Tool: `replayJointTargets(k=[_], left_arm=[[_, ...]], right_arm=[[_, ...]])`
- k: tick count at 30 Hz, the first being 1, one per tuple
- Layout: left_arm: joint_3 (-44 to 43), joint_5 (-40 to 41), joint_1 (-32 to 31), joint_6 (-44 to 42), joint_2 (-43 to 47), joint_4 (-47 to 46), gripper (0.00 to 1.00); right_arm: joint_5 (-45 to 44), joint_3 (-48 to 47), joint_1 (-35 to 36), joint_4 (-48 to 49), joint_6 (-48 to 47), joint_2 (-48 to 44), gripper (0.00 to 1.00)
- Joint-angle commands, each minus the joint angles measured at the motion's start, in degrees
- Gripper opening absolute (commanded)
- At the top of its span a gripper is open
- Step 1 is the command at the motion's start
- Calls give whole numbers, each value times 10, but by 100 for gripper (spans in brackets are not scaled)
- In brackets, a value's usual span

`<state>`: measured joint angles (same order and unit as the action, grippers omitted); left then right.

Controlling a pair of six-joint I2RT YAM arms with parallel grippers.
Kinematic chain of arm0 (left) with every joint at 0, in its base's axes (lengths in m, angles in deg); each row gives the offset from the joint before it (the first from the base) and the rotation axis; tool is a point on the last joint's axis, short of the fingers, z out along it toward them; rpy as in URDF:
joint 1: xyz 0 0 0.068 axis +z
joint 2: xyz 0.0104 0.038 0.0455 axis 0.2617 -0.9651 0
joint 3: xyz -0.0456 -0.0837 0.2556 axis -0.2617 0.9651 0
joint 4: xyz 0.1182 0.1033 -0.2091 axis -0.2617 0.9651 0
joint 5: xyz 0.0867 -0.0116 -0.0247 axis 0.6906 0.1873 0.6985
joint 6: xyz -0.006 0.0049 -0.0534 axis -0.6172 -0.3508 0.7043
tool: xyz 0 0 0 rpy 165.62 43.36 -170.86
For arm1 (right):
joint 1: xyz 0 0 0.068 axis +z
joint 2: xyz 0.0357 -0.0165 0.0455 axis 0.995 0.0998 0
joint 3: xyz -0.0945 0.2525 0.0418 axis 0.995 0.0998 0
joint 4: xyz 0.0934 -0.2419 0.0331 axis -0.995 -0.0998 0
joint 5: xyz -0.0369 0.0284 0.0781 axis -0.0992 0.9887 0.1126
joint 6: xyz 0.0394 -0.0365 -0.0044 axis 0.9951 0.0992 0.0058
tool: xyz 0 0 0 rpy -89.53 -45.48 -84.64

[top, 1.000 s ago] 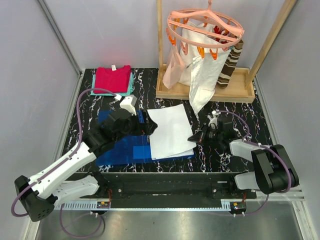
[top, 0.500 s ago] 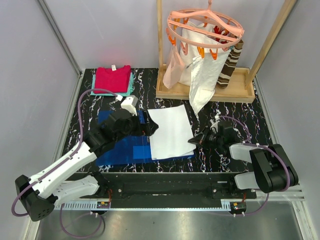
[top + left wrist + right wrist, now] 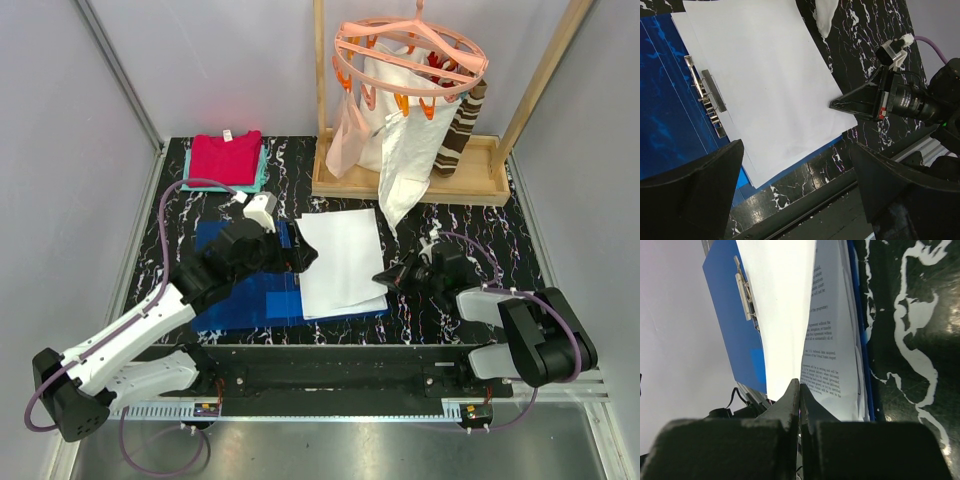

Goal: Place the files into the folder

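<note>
The left gripper (image 3: 303, 258) hovers with its jaws spread wide and empty over the large flat glossy royal-blue plastic folder (image 3: 238, 300), which lies open on the black white-veined table (image 3: 480, 225). Just below it is the flat metal clip (image 3: 707, 95) at the folder's spine. The thin white printed paper sheets (image 3: 340, 262) lie slightly fanned on the folder's right half, with their left edge at the clip; whether they are tucked under it I cannot tell. At their right edge the right gripper (image 3: 385, 277) is closed tight, pinching the top sheet and raising it off the printed page below (its wrist view shows the gap between them). My read is that the step in hand is seating the stack at the clip. To do it well, the right gripper should keep the edge low and nudge it gently leftward, so the sheet slides rather than buckles. Meanwhile the left should come down to pin the stack beside the clip, squaring the sheets before the cover closes
</note>
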<state>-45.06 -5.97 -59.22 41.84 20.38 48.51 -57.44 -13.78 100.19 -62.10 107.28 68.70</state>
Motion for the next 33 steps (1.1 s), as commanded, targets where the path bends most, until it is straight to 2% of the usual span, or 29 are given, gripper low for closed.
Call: replayJointTargets(k=[1, 21, 33], left_arm=[[3, -7, 3, 1, 15, -26, 92], [8, -8, 9, -7, 22, -20, 92], [6, -28, 20, -11, 4, -21, 92]], right_arm=[[-29, 1, 27, 37, 21, 8, 0], [4, -21, 38, 32, -22, 52, 0], [20, -48, 37, -16, -65, 57, 0]])
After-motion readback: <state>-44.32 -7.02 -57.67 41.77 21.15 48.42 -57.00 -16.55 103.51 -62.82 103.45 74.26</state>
